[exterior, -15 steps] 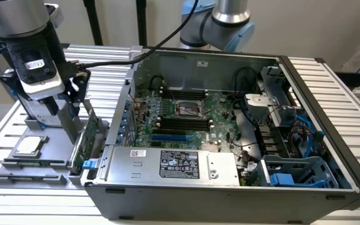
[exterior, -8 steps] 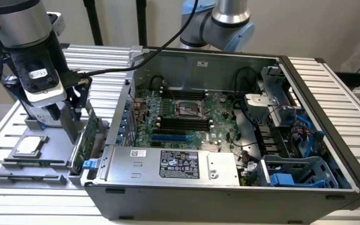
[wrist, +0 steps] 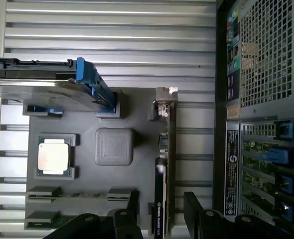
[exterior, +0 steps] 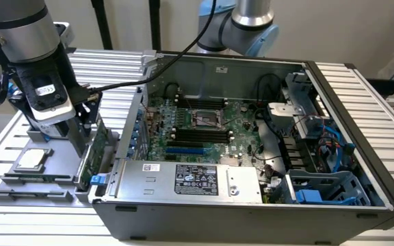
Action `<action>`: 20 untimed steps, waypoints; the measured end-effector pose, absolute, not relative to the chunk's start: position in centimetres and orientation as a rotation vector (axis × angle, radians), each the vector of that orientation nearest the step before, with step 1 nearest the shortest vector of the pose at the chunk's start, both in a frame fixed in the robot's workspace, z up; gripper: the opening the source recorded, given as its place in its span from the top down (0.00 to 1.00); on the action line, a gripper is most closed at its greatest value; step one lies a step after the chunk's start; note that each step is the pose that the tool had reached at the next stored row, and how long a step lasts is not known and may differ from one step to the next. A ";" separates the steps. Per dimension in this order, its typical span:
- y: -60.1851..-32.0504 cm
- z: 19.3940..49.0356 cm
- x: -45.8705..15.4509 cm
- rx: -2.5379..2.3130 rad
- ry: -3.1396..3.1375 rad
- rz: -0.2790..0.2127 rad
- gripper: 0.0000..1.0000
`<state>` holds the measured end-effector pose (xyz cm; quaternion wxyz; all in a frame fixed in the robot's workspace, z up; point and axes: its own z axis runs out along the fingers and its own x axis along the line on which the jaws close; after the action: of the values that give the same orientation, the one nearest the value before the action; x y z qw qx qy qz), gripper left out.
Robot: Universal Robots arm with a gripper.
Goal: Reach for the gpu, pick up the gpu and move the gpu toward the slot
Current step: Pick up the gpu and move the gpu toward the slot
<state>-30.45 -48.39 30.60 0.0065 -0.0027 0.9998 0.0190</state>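
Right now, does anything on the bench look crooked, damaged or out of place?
Nothing stands out. The graphics card stands on edge in the gray holder, the chip sits square in its pocket, and the open pincer straddles the card.

Silver-grey tubular robot arm (exterior: pixel 16 31) with pale-blue joint caps (exterior: pixel 269 36), a black cable (exterior: pixel 166 64), black tool (wrist: pixel 162 195) under a white label (exterior: pixel 45 90).

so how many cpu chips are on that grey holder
1: the square silver chip in its pocket on the grey holder; the hard drive hides part of that holder.
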 end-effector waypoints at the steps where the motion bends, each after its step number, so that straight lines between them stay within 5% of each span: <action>1: -48.4 30.4 -30.5 -0.008 3.127 0.059 0.52; 20: -48.9 27.0 -30.4 0.044 3.115 0.058 0.52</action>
<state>-30.45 -48.86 26.96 0.0128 0.0140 0.9996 0.0188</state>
